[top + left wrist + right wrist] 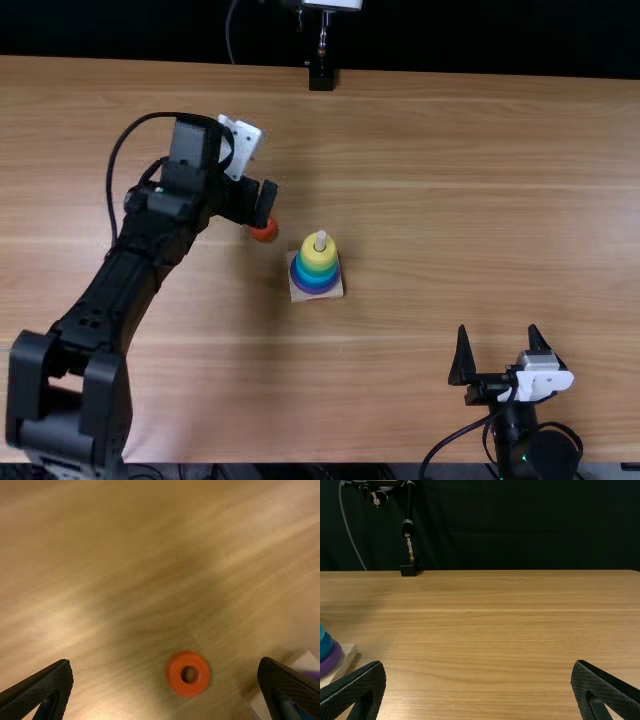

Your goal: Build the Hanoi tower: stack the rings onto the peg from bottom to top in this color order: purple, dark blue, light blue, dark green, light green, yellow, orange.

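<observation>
Top view: orange ring (266, 232) located on tabletop (480, 200), apart from wooden base (304, 296). Ring stack (317, 268) seated on peg (320, 240); yellow noted uppermost, purple lowest. Left tool (246, 200) positioned near orange ring, fingers spread wide; right tool (498, 335) likewise spread wide, well apart from stack.

The orange ring (188, 674) lies flat on the tabletop (480, 230), its round hole facing up – near the pale, square wooden base (299, 294) but apart from it, beyond and to the left in the top view. The base sits flat and carries a neat, upright stack that narrows toward the top: the wide purple ring (330, 661) lowest, blue and green shades above it, and the yellow ring (318, 257) uppermost. The pale, rounded tip of the peg (320, 241) stands up through the yellow ring – bare at its end
</observation>
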Action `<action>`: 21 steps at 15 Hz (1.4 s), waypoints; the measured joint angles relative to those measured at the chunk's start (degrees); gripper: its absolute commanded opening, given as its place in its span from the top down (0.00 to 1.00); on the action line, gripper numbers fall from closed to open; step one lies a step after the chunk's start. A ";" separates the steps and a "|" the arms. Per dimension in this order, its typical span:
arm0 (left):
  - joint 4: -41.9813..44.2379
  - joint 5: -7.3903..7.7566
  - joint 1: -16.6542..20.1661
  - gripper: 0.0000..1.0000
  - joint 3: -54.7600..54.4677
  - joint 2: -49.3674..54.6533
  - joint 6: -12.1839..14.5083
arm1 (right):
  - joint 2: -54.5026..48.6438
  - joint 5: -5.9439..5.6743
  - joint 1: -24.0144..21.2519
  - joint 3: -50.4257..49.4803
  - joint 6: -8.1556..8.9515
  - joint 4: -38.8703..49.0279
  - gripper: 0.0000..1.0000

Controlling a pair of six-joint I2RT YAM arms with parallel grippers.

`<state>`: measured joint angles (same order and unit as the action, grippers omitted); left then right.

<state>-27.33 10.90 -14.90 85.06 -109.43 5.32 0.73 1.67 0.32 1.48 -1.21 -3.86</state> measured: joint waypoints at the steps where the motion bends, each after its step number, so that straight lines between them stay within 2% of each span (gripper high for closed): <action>1: -3.13 0.00 -1.05 0.00 3.28 -2.58 0.74 | -0.02 0.00 0.00 -0.02 0.00 0.00 0.00; 2: -4.96 -0.04 -1.68 0.00 5.18 -4.04 2.19 | 0.00 0.00 0.02 0.00 0.02 0.02 0.00; 3: -7.58 -0.35 -2.43 0.00 7.02 -5.51 4.74 | 0.00 0.00 0.02 0.00 0.00 0.02 0.00; 4: -10.80 -1.62 -2.89 0.00 8.35 -6.86 7.13 | 0.00 0.00 0.00 0.00 0.02 0.02 0.00; 6: -14.51 -4.35 -3.54 0.00 10.16 -9.84 10.19 | 0.00 -0.02 0.00 -0.02 0.02 0.04 0.00; 8: -14.73 -5.73 -3.56 0.00 10.54 -12.13 11.89 | 0.00 0.00 0.00 0.00 0.02 0.02 0.00; 11: -14.95 -6.49 -4.68 0.00 10.97 -14.69 12.83 | 0.00 0.00 0.00 0.00 0.04 0.00 0.00; 21: -14.88 -6.75 -5.38 0.00 13.35 -17.38 13.14 | 0.00 0.00 0.00 -0.02 0.02 0.00 0.00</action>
<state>-42.22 4.14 -20.27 98.41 -126.80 18.46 0.73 1.67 0.32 1.45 -1.19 -3.86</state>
